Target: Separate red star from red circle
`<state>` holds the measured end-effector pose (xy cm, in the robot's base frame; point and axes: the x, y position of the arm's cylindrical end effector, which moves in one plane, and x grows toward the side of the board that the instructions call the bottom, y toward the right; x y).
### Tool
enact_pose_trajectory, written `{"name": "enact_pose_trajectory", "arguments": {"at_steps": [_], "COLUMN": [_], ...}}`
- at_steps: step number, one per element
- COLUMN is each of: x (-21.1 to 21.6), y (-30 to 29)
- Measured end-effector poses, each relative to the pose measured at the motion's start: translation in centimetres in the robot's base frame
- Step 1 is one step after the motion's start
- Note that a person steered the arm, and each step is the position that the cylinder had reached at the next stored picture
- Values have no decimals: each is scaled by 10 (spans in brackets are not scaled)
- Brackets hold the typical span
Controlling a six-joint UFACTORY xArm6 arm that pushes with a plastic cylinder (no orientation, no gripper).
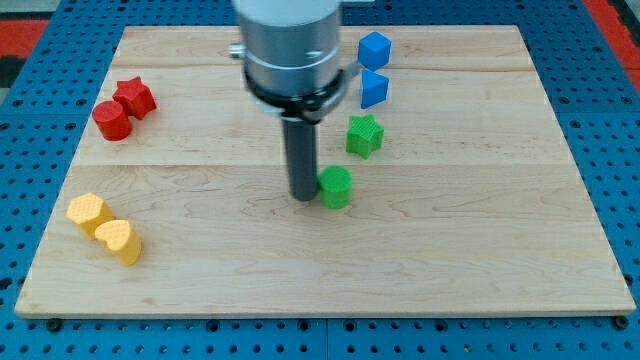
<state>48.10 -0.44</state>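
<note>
red star [134, 97] touching red circle [112, 120], my tip [303, 197] well apart

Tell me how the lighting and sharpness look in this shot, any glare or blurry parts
Camera view: lighting is even and soft, no hard glare on the wooden board; my tip casts only a faint shadow beside the green cylinder; the arm's grey housing at the view's top looks slightly soft; the red star and red cylinder are sharp.
</note>
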Motion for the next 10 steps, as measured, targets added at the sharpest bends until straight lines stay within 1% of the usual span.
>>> {"name": "enact_pose_trajectory", "arguments": {"at_steps": [1,2,3,4,5,6,7,8,9,10], "x": [8,12,6,-2,-11,-12,-16,-88,-178,-187], "y": [3,-82,-159,-216,-286,-300,-301,-300,-297,-287]}}
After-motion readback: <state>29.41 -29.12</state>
